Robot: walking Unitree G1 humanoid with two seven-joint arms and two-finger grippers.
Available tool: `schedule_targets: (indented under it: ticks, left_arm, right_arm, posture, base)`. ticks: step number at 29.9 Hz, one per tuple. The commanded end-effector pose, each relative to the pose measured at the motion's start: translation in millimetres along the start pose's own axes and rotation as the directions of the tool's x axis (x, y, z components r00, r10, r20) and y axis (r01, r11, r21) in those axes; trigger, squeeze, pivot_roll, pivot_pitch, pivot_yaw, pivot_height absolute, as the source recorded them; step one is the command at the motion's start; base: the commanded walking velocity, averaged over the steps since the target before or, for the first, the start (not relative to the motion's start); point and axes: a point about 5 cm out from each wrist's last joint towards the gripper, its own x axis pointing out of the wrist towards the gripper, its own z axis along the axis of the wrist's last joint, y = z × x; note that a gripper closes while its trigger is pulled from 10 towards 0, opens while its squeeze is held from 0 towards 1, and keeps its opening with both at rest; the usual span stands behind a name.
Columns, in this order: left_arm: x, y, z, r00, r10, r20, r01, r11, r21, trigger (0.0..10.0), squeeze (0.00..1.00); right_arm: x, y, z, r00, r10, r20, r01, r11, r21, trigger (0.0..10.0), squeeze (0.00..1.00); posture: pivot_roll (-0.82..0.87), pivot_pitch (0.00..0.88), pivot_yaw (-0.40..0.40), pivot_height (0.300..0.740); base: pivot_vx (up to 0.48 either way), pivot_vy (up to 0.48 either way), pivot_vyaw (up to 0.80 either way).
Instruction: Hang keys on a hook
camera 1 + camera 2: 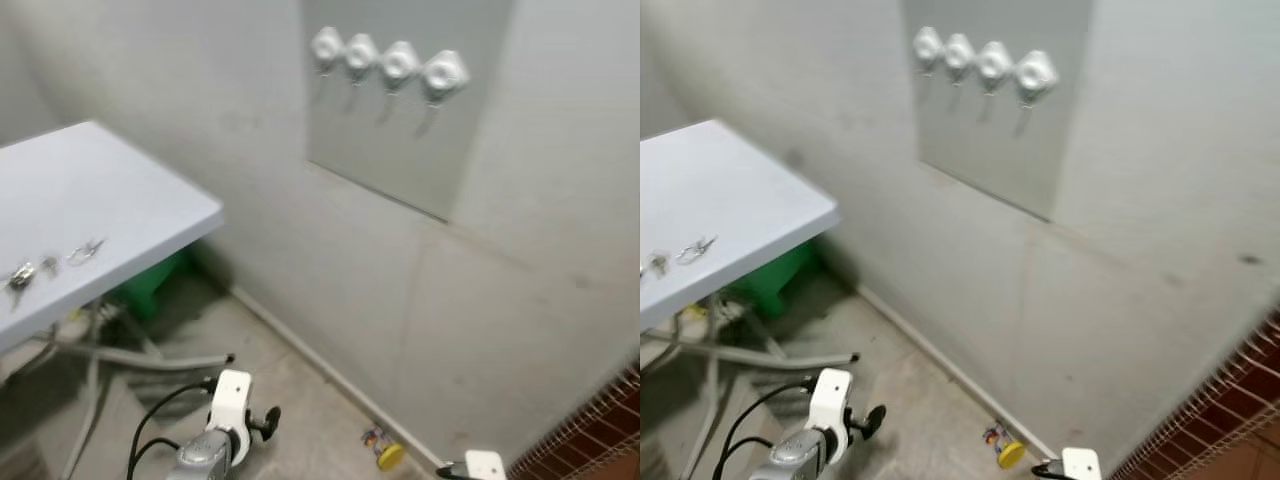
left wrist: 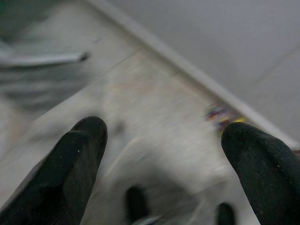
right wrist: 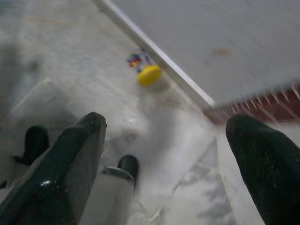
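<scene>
Left eye view puts the small metal keys point(image 1: 85, 252) on the pale grey desk point(image 1: 150, 200), left of the four white wall hooks point(image 1: 385, 62). Nearer them hangs the left tool point(image 2: 161, 154), fingers spread and empty; right tool point(image 3: 164, 159) likewise.

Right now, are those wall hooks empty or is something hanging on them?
Empty: all four white hooks are bare, and the keys lie on the table.

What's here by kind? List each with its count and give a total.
Wall hooks: 4, in a row on the grey panel
Key sets on the white table: 3; blurred
Yellow-capped item on the floor: 1
Green bin under the table: 1
Total: 9
</scene>
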Motion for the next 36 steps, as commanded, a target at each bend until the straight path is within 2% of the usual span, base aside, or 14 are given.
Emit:
schedule_targets:
  ticks: [1, 8, 36]
  left_arm:
    - [2.3, -3.0, 6.8, 1.000, -0.009, 0.020, 0.009, 1.000, 0.007, 10.0, 0.00]
    - [2.6, -3.2, 7.1, 1.000, -0.005, 0.022, 0.005, 1.000, -0.013, 10.0, 0.00]
    - [2.4, 1.7, 12.1, 0.999, 0.005, 0.040, -0.004, 1.000, -0.007, 10.0, 0.00]
  right_arm:
    - [-2.3, 1.6, -8.0, 1.000, 0.007, -0.023, -0.006, 1.000, 0.004, 10.0, 0.00]
    - [-2.6, -0.2, -8.3, 1.000, 0.010, -0.024, -0.010, 1.000, -0.003, 10.0, 0.00]
    - [-2.8, -2.7, -6.2, 1.000, 0.017, -0.007, -0.017, 1.000, -0.001, 10.0, 0.00]
  posture:
    - [-0.04, 0.000, 0.016, 0.740]
    - [-0.03, 0.000, 0.012, 0.740]
    - [-0.03, 0.000, 0.009, 0.740]
  base:
    - [0.000, 0.000, 0.80]
    - [0.000, 0.000, 0.80]
    - [0.000, 0.000, 0.80]
